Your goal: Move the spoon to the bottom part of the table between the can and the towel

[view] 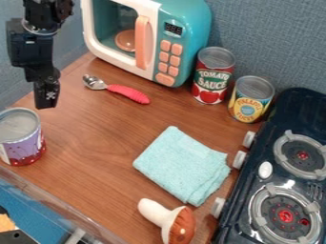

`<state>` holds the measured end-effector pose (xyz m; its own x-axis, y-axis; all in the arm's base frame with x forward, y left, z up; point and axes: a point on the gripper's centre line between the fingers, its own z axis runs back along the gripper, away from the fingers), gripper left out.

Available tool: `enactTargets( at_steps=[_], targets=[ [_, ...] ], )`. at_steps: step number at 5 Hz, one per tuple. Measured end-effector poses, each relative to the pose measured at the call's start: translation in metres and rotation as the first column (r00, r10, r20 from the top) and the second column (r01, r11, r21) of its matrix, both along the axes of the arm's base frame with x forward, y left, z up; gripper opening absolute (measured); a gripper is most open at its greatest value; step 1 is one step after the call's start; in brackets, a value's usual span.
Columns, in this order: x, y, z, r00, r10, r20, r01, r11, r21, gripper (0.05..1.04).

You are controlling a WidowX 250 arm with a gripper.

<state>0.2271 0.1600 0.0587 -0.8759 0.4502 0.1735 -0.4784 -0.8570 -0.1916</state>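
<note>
Black arm (30, 50) with blocky housings, a silvery ring (39, 32), seemingly a white emblem (51, 95).

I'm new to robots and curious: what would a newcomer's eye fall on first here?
Probably the teal toy microwave at the top. Next might come the black robot arm at the upper left, then the red-handled spoon in front of the microwave and the pale blue towel near the middle.

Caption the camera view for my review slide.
Tool at upper left, spoon before the microwave, purple can at left, towel and mushroom nearer the camera.
</note>
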Motion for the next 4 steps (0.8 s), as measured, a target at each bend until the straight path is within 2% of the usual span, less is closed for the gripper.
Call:
enactTargets(
  at_steps=[1,2,3,4],
  targets=[
    [-0.002,-0.001,-0.007,1.000,-0.008,-0.023,0.007,1.000,-0.012,1.001],
    [0.016,0.007,-0.015,0.989,-0.143,-0.034,0.143,0.990,0.007,1.001],
    [0.048,0.001,-0.021,0.916,-0.396,-0.061,0.398,0.917,0.037,1.001],
    [0.082,-0.002,-0.036,0.788,-0.613,-0.056,0.615,0.787,0.036,1.001]
  ],
)
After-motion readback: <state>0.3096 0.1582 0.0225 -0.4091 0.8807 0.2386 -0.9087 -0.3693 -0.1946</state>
